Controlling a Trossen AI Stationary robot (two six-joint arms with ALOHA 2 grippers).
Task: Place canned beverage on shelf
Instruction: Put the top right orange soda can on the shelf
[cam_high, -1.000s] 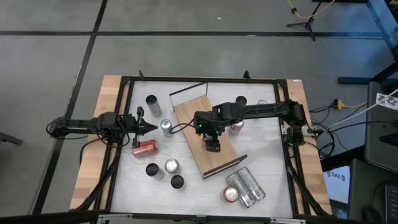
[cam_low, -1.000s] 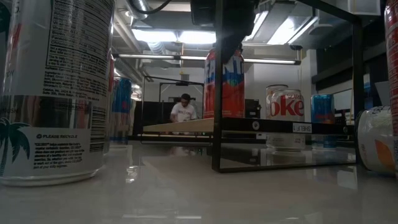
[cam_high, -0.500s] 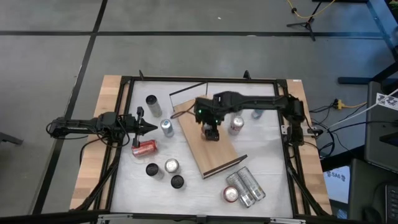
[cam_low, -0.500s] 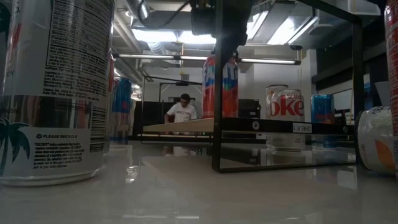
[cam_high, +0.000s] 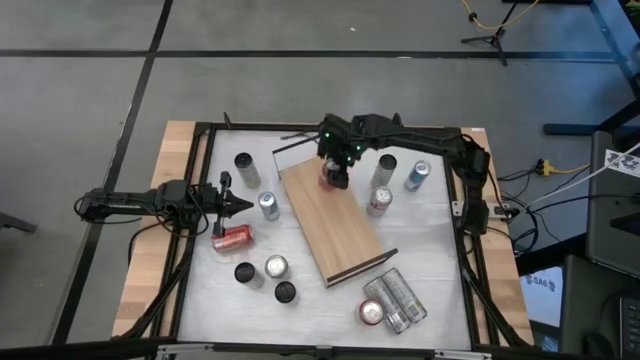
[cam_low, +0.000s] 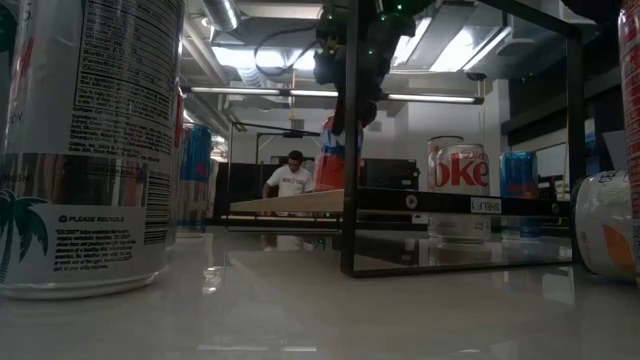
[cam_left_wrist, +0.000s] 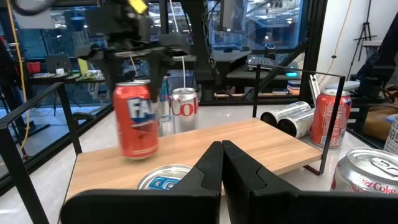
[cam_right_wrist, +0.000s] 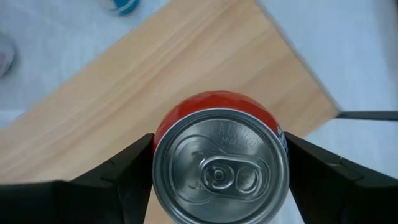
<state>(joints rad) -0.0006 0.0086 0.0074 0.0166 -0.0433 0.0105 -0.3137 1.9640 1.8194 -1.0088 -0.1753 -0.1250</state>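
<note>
The shelf (cam_high: 340, 225) is a long wooden board lying slantwise on the white table, with a thin black rail (cam_high: 362, 266) at its near end. My right gripper (cam_high: 335, 170) is over the shelf's far end, shut on a red soda can (cam_left_wrist: 137, 127), which also shows in the right wrist view (cam_right_wrist: 205, 106). My left gripper (cam_high: 238, 205) is shut and empty. It hovers level at the table's left beside a blue-topped can (cam_high: 267, 204). My right gripper pinches the red can's upper wall just below the rim (cam_right_wrist: 160, 163) between its two fingers (cam_right_wrist: 124, 171), one on each side. The fingers come from above, pointing down. The can is about upright over the shelf's far end; whether its base touches the board, I cannot tell.
Right of the shelf stand a Coke can (cam_high: 379, 201), a dark-topped can (cam_high: 386, 165) and a blue can (cam_high: 418, 176). At the left are three dark-topped cans (cam_high: 246, 168), a red can on its side (cam_high: 232, 237) and two other upright cans (cam_high: 268, 275). Silver cans lie at the near right (cam_high: 392, 300).
My right gripper has carried the red can along the shelf from its middle to its far end, toward the table's far edge. It has stayed shut on the can, which stays about upright.
</note>
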